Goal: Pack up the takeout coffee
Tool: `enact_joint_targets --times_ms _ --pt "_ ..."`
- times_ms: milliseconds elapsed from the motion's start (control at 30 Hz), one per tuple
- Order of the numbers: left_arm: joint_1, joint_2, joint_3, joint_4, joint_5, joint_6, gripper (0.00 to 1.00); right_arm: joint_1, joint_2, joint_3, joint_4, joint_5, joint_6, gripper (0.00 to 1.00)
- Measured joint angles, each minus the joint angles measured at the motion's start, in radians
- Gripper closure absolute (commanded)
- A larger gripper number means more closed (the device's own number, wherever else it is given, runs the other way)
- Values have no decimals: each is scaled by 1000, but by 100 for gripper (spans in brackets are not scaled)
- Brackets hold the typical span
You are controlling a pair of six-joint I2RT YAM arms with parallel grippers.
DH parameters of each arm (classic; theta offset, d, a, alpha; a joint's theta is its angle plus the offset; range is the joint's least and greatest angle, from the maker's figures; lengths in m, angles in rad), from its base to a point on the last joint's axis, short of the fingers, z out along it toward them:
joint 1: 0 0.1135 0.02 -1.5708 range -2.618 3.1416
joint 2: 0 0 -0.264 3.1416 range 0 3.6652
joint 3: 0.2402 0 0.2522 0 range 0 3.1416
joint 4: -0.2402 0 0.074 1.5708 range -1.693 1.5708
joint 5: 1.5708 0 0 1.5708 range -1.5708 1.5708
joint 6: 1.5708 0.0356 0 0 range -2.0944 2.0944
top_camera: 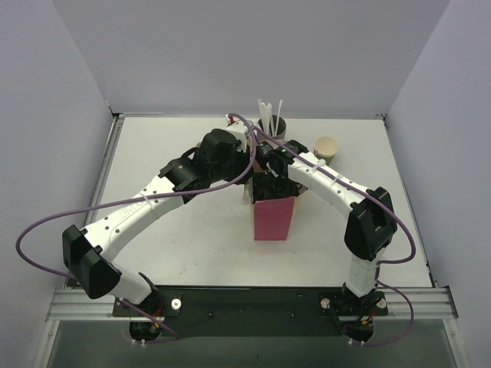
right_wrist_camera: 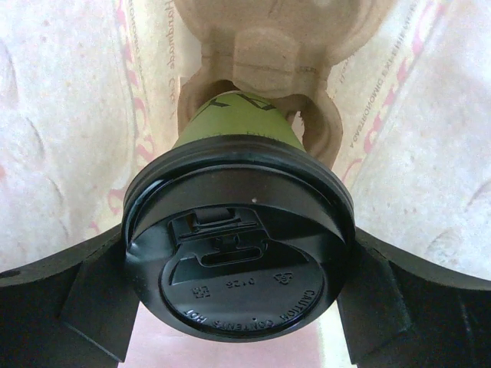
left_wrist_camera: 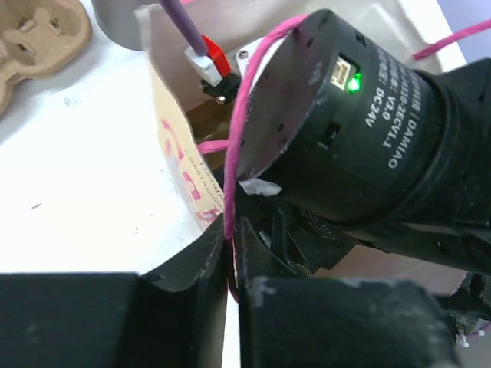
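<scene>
The right gripper [right_wrist_camera: 239, 264] clamps the takeout coffee [right_wrist_camera: 234, 126] at its lid [right_wrist_camera: 238, 230]. The cup sits in the pulp carrier [right_wrist_camera: 265, 46] inside the bag [top_camera: 273, 218]. The left gripper [left_wrist_camera: 232, 264] pinches the bag's cord handle. Risk: a tilted release could tip the cup, and a pull could tear the paper.

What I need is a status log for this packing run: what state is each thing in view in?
Pink paper bag: upright, open.
Moulded cardboard cup holder: inside the bag.
Green paper cup: lidded, seated in the holder.
Black round plastic lid: on the cup.
Right pincer: closed on the lid.
Left pincer: pinching the bag's cord handle.
Second green paper cup, cream inside: upright, unlidded.
Grey cylinder: upright, holding white straws.
</scene>
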Motion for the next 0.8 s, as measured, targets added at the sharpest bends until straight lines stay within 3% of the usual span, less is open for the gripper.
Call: enact_joint_targets --times_ms 67,800 --pt "0 14 27 -31 -17 13 100 0 0 -5 0 5 0 48" --pt "-32 18 54 -89 -59 -10 100 14 -36 -84 68 5 6 48"
